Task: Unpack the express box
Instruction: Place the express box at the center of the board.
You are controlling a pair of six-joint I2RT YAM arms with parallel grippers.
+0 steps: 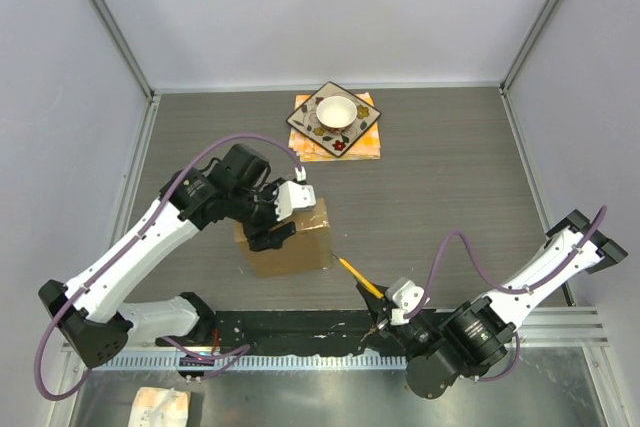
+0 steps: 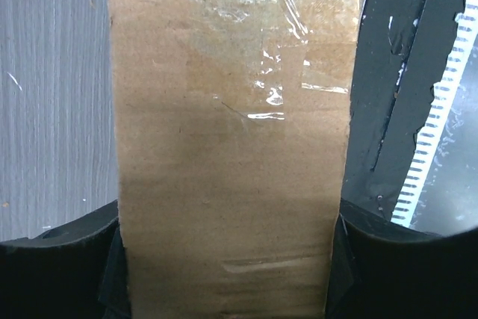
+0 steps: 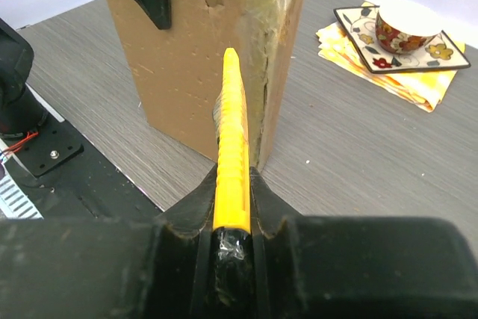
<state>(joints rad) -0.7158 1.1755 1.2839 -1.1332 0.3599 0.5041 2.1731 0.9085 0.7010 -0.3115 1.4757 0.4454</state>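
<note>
Right gripper (image 3: 233, 188) pinches yellow cutter (image 3: 231, 132), tip toward express box (image 3: 198, 72); box upright, long axis vertical, left gripper (image 1: 283, 215) clamping it.

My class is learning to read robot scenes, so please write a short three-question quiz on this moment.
1. True or false: the left gripper is clamped on the express box.
2. What does the right gripper hold? A) scissors B) yellow utility knife C) marker
3. Fill in: the white bowl sits on a patterned square ____.
Key: 1 true; 2 B; 3 plate.
</note>
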